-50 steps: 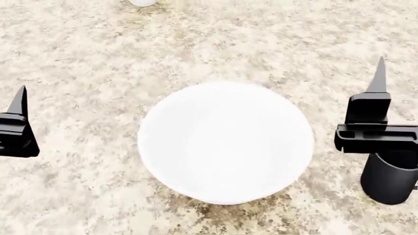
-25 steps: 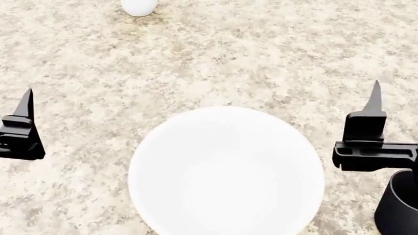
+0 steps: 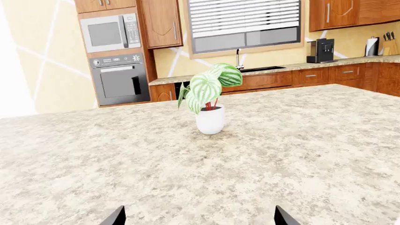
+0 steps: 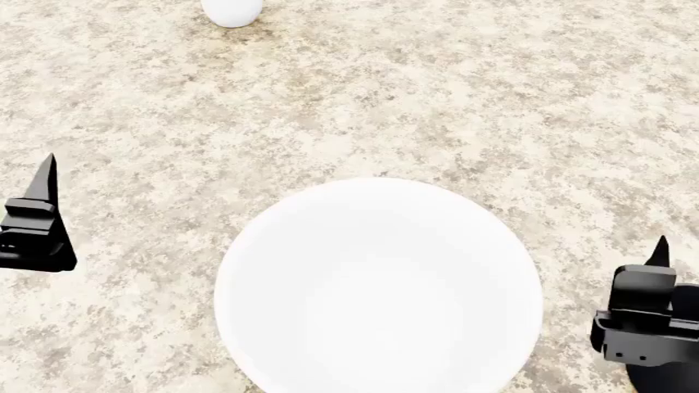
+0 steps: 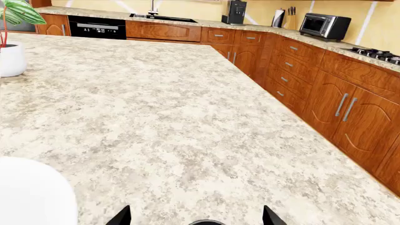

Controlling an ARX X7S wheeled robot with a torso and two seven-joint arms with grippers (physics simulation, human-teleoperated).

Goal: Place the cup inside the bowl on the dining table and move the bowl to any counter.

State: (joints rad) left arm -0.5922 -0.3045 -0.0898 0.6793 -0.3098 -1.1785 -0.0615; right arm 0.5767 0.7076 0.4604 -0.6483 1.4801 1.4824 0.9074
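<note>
The white bowl [image 4: 377,286] sits on the dining table [image 4: 437,98], low in the head view. Its rim also shows in the right wrist view as the bowl [image 5: 31,197]. The black cup [image 4: 664,380] stands to the bowl's right, mostly hidden under my right gripper [image 4: 652,307]. In the right wrist view only the cup rim [image 5: 206,222] peeks in between the spread tips of the right gripper [image 5: 196,218], which is open. My left gripper [image 4: 42,217] hovers left of the bowl, and in its wrist view the left gripper [image 3: 200,218] is open over bare tabletop.
A potted plant [image 3: 209,101] in a white pot [image 4: 232,10] stands farther back on the table. The table's right edge [image 5: 293,122] drops off toward wooden cabinets under a counter [image 5: 293,35] with a cooktop [image 5: 375,52].
My right gripper has come back and down toward the cup, now covering most of it. The head view had earlier shifted so the bowl sits lower. The left gripper barely moved.
</note>
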